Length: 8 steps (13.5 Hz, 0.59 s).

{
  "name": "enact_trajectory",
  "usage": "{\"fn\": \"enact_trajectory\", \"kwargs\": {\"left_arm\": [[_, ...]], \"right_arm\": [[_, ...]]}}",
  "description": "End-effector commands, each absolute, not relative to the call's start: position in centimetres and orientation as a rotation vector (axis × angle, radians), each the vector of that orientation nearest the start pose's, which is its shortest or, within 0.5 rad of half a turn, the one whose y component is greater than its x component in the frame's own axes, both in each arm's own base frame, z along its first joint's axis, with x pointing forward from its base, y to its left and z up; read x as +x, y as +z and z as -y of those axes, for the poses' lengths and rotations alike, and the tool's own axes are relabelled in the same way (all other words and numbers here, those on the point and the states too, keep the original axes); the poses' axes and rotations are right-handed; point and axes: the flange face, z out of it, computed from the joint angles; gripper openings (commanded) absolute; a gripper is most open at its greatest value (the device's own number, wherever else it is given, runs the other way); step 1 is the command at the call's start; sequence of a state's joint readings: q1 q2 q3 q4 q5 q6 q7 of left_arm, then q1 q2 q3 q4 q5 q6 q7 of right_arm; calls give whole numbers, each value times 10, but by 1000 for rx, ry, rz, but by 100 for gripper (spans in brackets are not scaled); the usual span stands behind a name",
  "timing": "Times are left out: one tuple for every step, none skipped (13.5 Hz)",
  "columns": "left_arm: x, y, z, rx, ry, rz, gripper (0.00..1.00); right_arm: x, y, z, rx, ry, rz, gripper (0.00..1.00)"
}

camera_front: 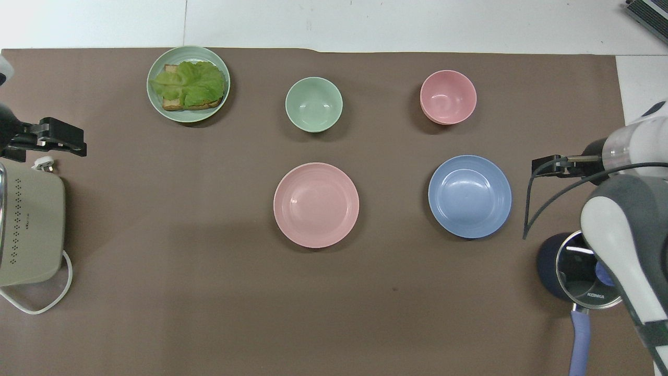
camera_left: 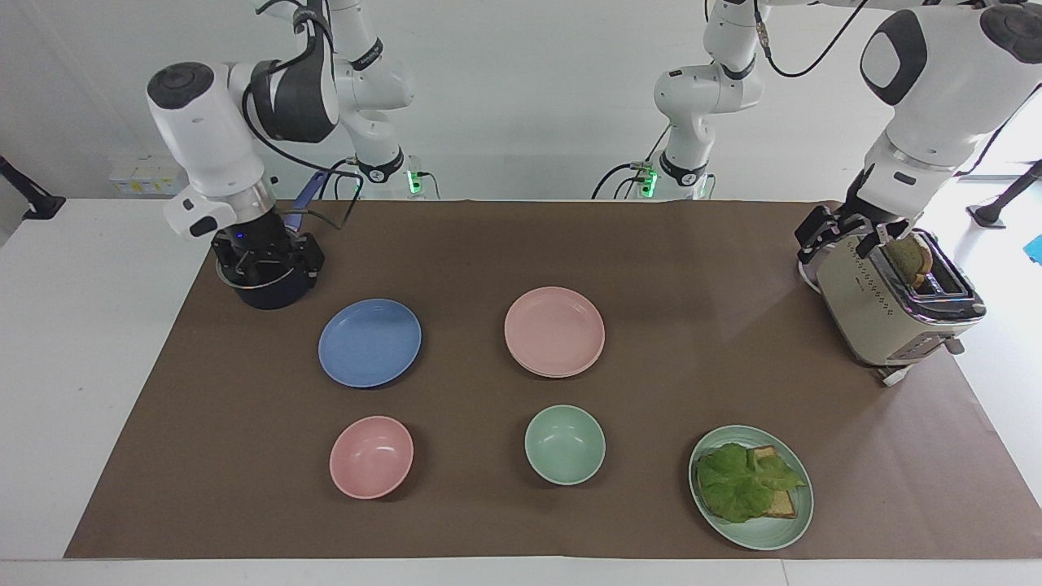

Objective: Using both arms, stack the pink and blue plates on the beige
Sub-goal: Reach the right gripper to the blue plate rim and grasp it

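1. So, closest to the robots: a dark saucepan (camera_left: 264, 295) at the right arm's end of the table and a beige toaster (camera_left: 887, 313) with bread in it at the left arm's end. The right gripper (camera_left: 269, 259) hangs at the saucepan, over it or just off its edge, can't tell which. The left gripper (camera_left: 840, 234) hangs just off the toaster's far end. Both have their fingers spread apart and carry nothing.
2. Next row, mid-mat: the blue plate (camera_left: 369, 342) toward the right arm's end, flat on the brown mat (camera_left: 651, 268). The pink plate (camera_left: 554, 330) is near the middle, well apart from it. A thin second rim peeks out under the pink one, probably the beige plate (camera_left: 562, 374), so my guess is pink is already stacked.
3. Handling guess: the blue plate looks light, stiff, matte and not very slick. It sits low, so the raised rim is the only real place to pinch, likely on the saucepan side.
4. Room: bare mat between the two plates, so the path across looks open.
5. Farthest row: pink bowl (camera_left: 371, 456), green bowl (camera_left: 564, 444) and a green plate (camera_left: 765, 541) with lettuce and toast. The green bowl sits near the stack, so carry high.
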<state>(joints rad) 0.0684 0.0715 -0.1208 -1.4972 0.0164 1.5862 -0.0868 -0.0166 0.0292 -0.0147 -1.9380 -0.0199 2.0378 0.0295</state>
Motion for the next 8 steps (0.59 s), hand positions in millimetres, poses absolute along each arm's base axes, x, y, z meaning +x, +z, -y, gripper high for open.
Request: {"fn": "enact_trajectory", "kwargs": {"left_arm": [[561, 633, 25, -3112, -22, 34, 100], [561, 633, 25, -3111, -22, 34, 100], [561, 633, 24, -3111, -22, 39, 100], [561, 633, 24, -3111, -22, 37, 100], [561, 633, 23, -3111, -22, 42, 100], [561, 633, 24, -3111, -22, 37, 100], [561, 633, 24, -3111, -22, 37, 100], [561, 633, 24, -3111, -22, 39, 100]], "right_arm": [[577, 411, 21, -3141, -140, -41, 100], [583, 388, 22, -3142, -176, -14, 100], [590, 367, 22, -3142, -193, -7, 100], [594, 350, 22, -3141, -193, -8, 100], [594, 342, 22, -3142, -186, -6, 100], [591, 333, 22, -3142, -162, -7, 100], [588, 323, 22, -3116, -131, -48, 100], [585, 319, 22, -3080, -118, -83, 100]]}}
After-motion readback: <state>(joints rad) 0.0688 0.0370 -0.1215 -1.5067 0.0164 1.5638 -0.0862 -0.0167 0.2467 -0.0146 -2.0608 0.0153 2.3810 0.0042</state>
